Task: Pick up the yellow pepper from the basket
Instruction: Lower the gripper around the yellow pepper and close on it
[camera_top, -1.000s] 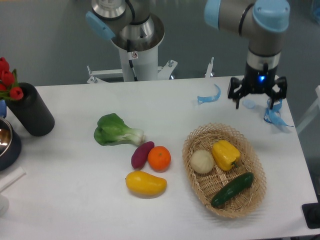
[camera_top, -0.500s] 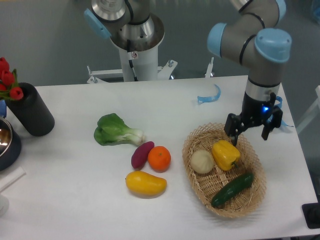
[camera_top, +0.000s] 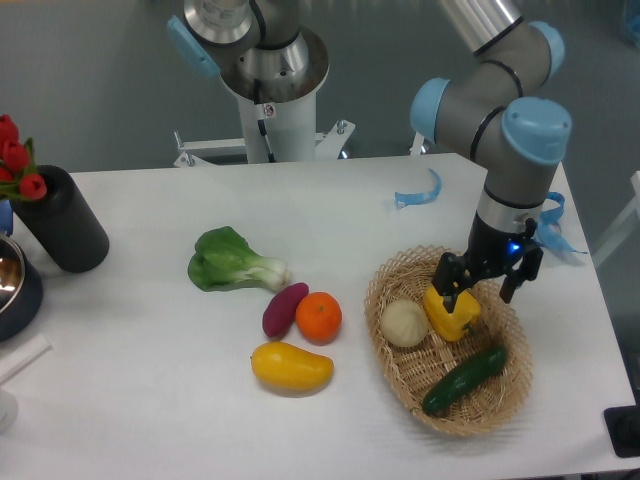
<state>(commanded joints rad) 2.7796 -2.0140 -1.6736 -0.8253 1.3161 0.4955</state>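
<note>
Hanging low over the basket (camera_top: 395, 372), the gripper (camera_top: 481, 287) points downward with its jaws spread apart. One finger (camera_top: 446, 281) overlaps the upper left part of the yellow pepper (camera_top: 452, 314), and the other shows to the right of it, above the basket's weave. From this single view it cannot be told whether either finger touches the pepper; the jaws are not closed on it.

The yellow pepper lies in the upper middle of the basket, its top half partly hidden behind the near finger. Just to its left, touching or nearly so, rests a pale round onion (camera_top: 404, 323). Below and to the right, a dark green cucumber (camera_top: 463, 379) lies slantwise along the basket's lower side.

The basket sits on the right part of the white tabletop (camera_top: 150, 380). To its left on the tabletop are an orange (camera_top: 318, 316), a purple sweet potato (camera_top: 284, 309) touching it, a yellow mango (camera_top: 291, 366) just below them, and a green leafy bok choy (camera_top: 233, 261) above. A black cylinder holding red flowers (camera_top: 61, 218) stands at the far left edge. Blue tape scraps (camera_top: 420, 194) lie behind the basket.
</note>
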